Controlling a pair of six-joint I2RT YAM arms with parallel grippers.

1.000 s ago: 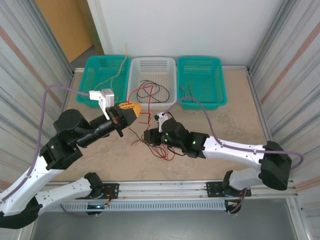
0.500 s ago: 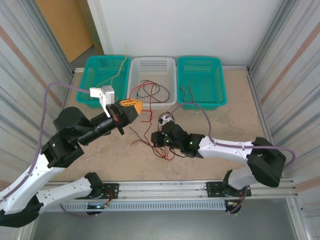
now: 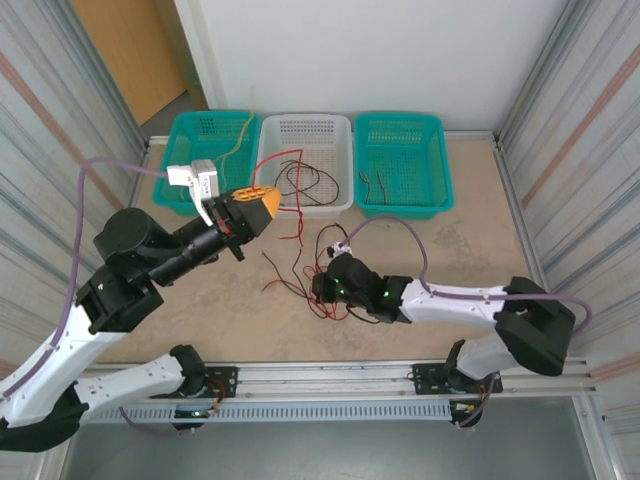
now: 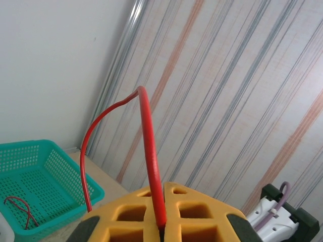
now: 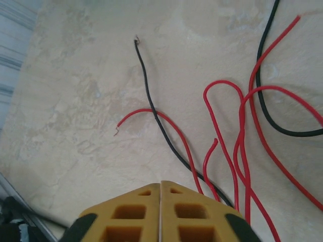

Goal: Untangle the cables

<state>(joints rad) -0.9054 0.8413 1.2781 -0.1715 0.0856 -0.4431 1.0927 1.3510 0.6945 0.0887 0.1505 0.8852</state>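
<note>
- Beige counter (image 3: 480, 240), striped panels on both sides, three baskets lined up along the far wall: everything is laid out for cable sorting.
- On the left, the left hand (image 3: 263, 199) is seen clenched on a red cable (image 4: 149, 151), which is pinched between the yellow pads in the left wrist view.
- Since a second ago that hand has been raised slightly. The red cable is now pulled into a tall arc over the white basket (image 3: 268, 150), so more of it is judged to be lifted clear of the rest.
- Meanwhile the right hand (image 5: 160, 187) has been brought lower over the tangle (image 3: 300, 285) of red and black cables left on the counter in front of the white basket.
- Its pads are seen pressed together. No strand is trapped under them, because they are still held above the counter.
- No cable is held down by it while the red cable is drawn away, so separation looks under way, not finished.
- More loops are spotted in the white basket, a tan strand (image 3: 232, 148) in the left teal basket and a short piece (image 3: 372, 186) in the right teal basket (image 3: 432, 160).
- Where the lifted red cable ends is hard to follow from above.
</note>
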